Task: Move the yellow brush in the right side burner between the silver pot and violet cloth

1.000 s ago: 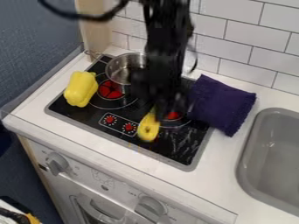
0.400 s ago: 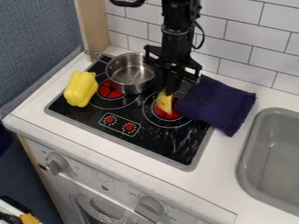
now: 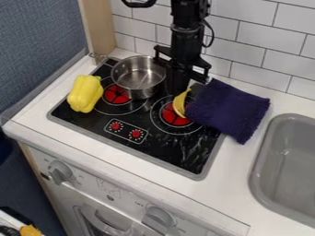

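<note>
Backing the counter (image 3: 230, 170) and stovetop (image 3: 157, 147), white tiles (image 3: 255, 60) rise; I can't tell how wide the end effector (image 3: 186, 87) is.

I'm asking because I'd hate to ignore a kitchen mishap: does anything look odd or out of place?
The violet cloth lies partly on the stove, overlapping the red right burner, an odd spot for fabric. Pale streaks mark the stovetop near its front right; whether they're smears or glare, I can't tell.

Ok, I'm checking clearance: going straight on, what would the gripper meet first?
The gripper points down, probably at the yellow brush or the stovetop just beside it; it's only a little above the stovetop.
</note>
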Action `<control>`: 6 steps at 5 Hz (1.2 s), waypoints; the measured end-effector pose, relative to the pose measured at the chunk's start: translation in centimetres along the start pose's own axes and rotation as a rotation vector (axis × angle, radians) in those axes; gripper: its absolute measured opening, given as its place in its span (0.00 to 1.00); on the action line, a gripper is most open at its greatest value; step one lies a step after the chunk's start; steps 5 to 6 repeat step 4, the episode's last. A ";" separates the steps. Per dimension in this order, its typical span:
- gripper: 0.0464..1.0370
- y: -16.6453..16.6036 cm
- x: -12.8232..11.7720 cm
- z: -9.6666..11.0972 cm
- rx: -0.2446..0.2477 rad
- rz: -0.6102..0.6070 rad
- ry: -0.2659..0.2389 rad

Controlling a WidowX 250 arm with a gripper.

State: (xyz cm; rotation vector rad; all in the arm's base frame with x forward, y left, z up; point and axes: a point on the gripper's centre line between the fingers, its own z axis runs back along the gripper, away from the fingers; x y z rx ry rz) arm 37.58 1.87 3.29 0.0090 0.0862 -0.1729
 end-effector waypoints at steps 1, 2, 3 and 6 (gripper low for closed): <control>0.16 -0.3 -0.3 -0.4 -0.027 -0.033 0.008; 0.41 -0.2 -0.9 1.4 -0.001 -0.043 -0.044; 0.71 0.0 -1.8 4.1 0.040 -0.012 -0.118; 0.95 -0.1 -2.6 4.7 0.042 -0.002 -0.143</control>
